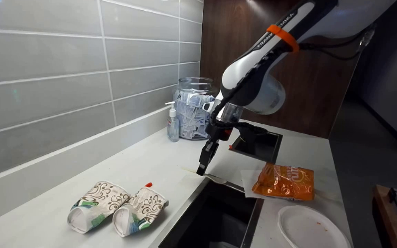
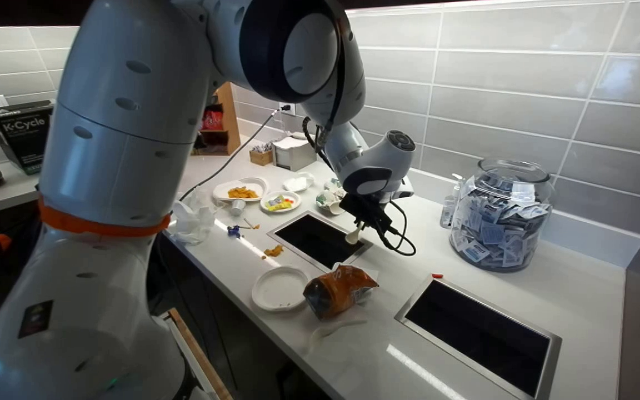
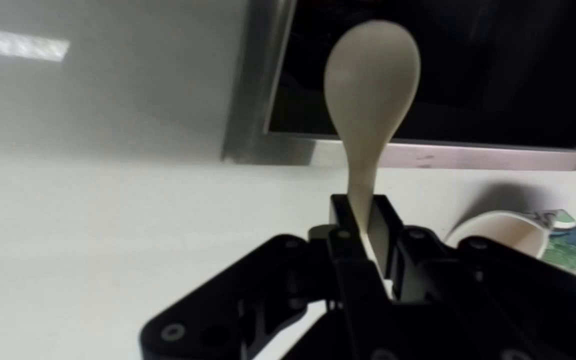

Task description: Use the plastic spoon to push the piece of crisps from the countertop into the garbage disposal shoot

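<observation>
The countertop (image 1: 146, 162) lies under the claw (image 3: 361, 202), which grips the plastic spoon (image 3: 366, 120); it should sweep low and slowly.

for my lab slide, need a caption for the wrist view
Robot hand grips the plastic spoon, bowl seen against a dark metal-rimmed opening in the countertop.

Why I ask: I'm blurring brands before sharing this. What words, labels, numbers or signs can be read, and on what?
"K-Cycle": on the black box; its other print is unreadable.
"FRANK" and "MIKA": on the robot arm, an orange band covering what lies between.
Too creased to read: lettering on the orange bag.
Too small or blurred: print on the packets in the glass jar and on the pump bottle.
</observation>
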{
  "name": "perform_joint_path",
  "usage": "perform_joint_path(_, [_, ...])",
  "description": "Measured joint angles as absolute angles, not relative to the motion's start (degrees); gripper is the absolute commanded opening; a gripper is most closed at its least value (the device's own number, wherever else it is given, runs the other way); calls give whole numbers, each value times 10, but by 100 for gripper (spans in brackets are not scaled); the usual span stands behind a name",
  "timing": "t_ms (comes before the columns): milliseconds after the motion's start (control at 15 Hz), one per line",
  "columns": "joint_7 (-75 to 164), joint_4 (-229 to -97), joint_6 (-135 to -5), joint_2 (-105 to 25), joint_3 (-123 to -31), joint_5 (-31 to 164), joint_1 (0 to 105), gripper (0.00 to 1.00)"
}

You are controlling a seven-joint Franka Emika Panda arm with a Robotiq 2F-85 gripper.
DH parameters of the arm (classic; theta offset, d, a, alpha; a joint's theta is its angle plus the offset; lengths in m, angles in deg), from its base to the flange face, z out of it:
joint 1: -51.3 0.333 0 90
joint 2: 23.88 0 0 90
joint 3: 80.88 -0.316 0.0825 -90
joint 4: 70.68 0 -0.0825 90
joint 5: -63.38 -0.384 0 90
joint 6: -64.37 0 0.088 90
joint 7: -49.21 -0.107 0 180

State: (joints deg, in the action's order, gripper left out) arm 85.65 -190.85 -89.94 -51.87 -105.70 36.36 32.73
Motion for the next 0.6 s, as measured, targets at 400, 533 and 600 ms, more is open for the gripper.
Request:
perform_joint_path(400, [978, -1915, -899, -517, -1098, 275, 312, 14])
perform_joint_path(533, [981, -1916, -899, -517, -1097, 273, 312, 14])
perform_joint_path(600, [981, -1916, -899, -517, -1097, 273, 312, 14])
